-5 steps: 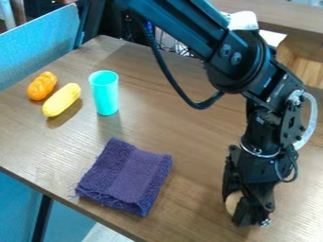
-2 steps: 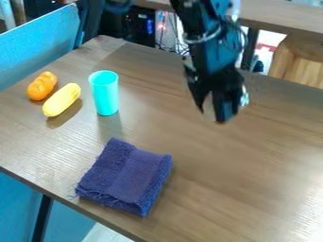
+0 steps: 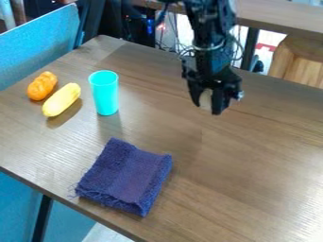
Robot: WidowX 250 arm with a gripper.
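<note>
"Here's the tool point(image 3: 208, 106), out over the far part of the tabletop point(image 3: 252, 151), a little in from the far edge, and it's got something!"

"It has: a pale rounded object point(image 3: 206, 99), pinched between the fingers. They're parted by about the object's width, no more."

"So what's good handling from here?"

"Steady pressure, I'd say. A curved side could roll out if the squeeze slackens or sits off-centre. Keep the wrist calm, swing wide of that turquoise cup point(image 3: 105, 94), and stay high over the folded purple towel point(image 3: 125, 177) by the near edge."

"And for setting it down?"

"Slowly, straight down, let it take its weight on the surface, then ease the fingers apart evenly. Open too early and it may well roll."

"Now, how does it look from where you're standing?"

"Off-white, maybe cream, smooth along the bit that shows. The rounded side peeks out beside the dark fingers, which hide the rest. Could be a toy food; I can't tell exactly what."
</note>
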